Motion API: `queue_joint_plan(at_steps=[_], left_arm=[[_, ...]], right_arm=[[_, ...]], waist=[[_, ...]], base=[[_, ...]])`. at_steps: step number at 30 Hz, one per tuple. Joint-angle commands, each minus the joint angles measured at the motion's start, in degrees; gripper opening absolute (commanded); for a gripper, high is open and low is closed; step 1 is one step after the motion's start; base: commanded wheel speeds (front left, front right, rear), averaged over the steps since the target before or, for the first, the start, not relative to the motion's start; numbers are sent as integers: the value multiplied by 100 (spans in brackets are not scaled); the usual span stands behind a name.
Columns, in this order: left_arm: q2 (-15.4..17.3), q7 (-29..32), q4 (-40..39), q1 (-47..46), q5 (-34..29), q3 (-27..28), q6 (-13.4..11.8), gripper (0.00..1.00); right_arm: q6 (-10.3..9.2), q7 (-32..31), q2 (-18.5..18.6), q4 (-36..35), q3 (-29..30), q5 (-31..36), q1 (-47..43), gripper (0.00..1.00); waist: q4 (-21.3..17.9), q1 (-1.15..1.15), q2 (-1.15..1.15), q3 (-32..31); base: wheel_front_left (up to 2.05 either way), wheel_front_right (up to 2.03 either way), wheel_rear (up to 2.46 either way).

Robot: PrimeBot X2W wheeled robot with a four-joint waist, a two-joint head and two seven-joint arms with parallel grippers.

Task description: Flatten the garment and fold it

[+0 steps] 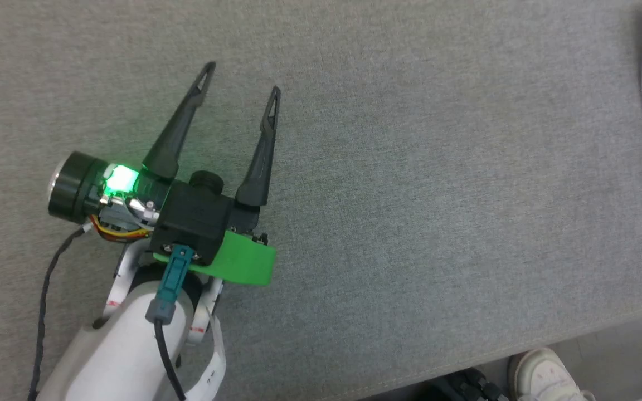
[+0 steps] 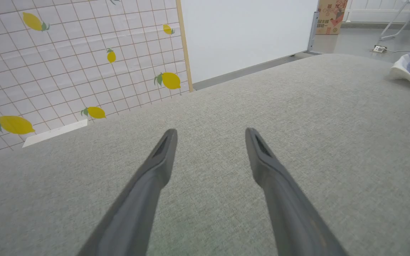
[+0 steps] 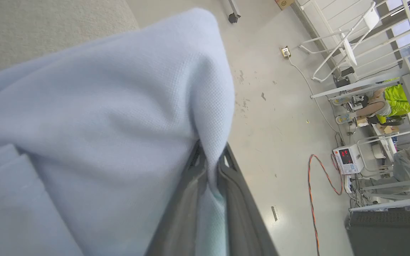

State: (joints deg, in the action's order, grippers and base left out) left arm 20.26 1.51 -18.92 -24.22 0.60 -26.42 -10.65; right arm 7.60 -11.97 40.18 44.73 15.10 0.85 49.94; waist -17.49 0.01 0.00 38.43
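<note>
Two claws. My left dark two-fingered gripper [image 1: 242, 78] hangs spread wide over the grey fabric tabletop [image 1: 438, 195], empty. Right gripper [image 3: 212, 156] is pinched onto a fold of the light blue soft shirt [image 3: 101, 106]; the left wrist view shows that shirt bunched at upper right.

We see a grey fabric worktop [image 1: 410, 223] spreading under and around the left hand [image 1: 242, 77]. Ahead of it, past the worktop's far edge, stands a gridded sheet printed with lemons [image 2: 66, 64], with a white panel [image 2: 247, 32] just beside it and a cardboard box [image 2: 329, 16] further right. Behind that hand a white shoe [image 1: 546, 376] rests on the floor [image 1: 622, 345]. To the right of the right hand [image 3: 212, 153], an orange cable [image 3: 309, 177] runs near a white device with a red display [image 3: 347, 160].
</note>
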Motion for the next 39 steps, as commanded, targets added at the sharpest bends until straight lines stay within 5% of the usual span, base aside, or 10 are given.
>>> queue_joint_plan(at_steps=[1, 11, 12, 13, 14, 27, 39], left_arm=[[69, 30, -19, -128, -105, 15, -6, 100], [146, 157, -96, -157, -193, -1, -50, 100], [142, 157, -115, -159, -200, 6, -72, 100], [141, 156, -130, -158, -204, 11, -86, 100], [133, 140, -153, -158, -202, 20, -107, 100], [-72, -355, -106, 143, 123, 192, -434, 100], [-357, -1275, 504, 802, 791, 342, -591, 100]], right_arm=[[-11, 112, -23, 144, 74, 105, 178, 0], [-11, 519, -179, 1088, 579, 721, 670, 0], [-11, 557, -190, 1171, 653, 789, 705, 11], [-11, 593, -198, 1231, 715, 846, 730, 47], [-11, 634, -209, 1301, 793, 914, 759, 100], [-11, 1067, -247, 1867, 1118, 1607, 987, 100], [-11, 2063, -609, 1955, 1131, 1628, 816, 100]], waist=[[-89, -1, 0, 229], [-65, -1, 0, 481], [-53, -1, 0, 491], [-44, -1, 0, 497], [-31, -1, 0, 502], [155, -1, 0, 26], [556, -1, 0, -1700]], base=[[0, 0, 0], [0, 0, 0], [0, 0, 0], [0, 0, 0], [0, 0, 0], [0, 0, 0], [0, 0, 0]])
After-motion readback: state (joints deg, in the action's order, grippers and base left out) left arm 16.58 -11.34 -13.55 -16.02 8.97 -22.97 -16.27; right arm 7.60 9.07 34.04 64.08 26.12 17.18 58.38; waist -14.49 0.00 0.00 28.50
